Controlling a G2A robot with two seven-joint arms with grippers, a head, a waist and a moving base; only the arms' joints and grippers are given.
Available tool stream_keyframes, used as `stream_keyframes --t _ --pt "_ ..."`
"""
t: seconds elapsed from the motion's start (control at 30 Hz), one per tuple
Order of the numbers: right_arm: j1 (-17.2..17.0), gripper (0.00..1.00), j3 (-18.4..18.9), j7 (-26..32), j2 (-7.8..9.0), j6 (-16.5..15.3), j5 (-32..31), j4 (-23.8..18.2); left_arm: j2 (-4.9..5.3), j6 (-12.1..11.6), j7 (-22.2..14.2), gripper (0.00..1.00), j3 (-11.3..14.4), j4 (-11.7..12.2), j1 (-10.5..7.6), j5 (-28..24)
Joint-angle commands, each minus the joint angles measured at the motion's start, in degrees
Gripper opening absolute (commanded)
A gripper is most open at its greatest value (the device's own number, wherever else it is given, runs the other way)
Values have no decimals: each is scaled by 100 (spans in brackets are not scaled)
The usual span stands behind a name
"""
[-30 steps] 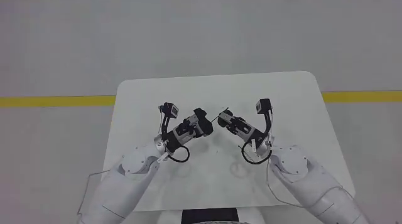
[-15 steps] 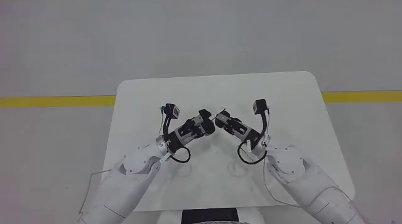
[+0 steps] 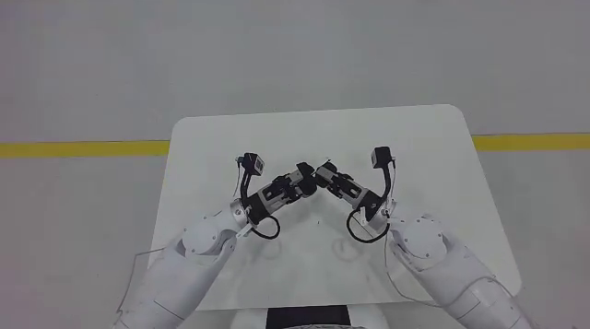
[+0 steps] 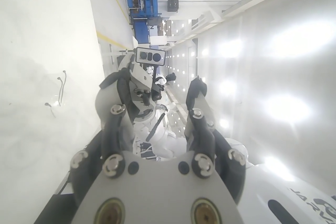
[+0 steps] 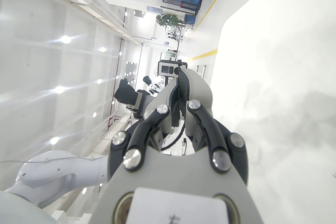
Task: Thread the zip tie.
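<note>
I'm judging this the line-up step at frame centre: the right end effector (image 5: pixel 181 71) is pinching what looks like the zip tie (image 5: pixel 179 61), and the left end effector (image 4: pixel 157 84) is gaping, needing a precise closing next.

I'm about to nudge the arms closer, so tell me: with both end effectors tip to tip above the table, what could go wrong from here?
1. The open left end effector sits very near the right end effector; a small misalignment could make them collide.
2. The right one is shut on the zip tie with only a short tip showing, so it may bend or slip instead of threading.
</note>
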Motion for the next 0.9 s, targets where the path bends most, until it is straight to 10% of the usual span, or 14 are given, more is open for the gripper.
stream_keyframes --t 0.0,0.27,0.87 --pt "-9 0 20 11 -9 10 -38 -13 4 23 41 42 2 8 -5 26" --pt "-59 0 68 -20 -48 80 -247 -92 19 70 147 13 23 15 -8 112" --pt "-177 0 202 -117 -129 156 -584 -217 54 157 255 21 59 38 -28 204"
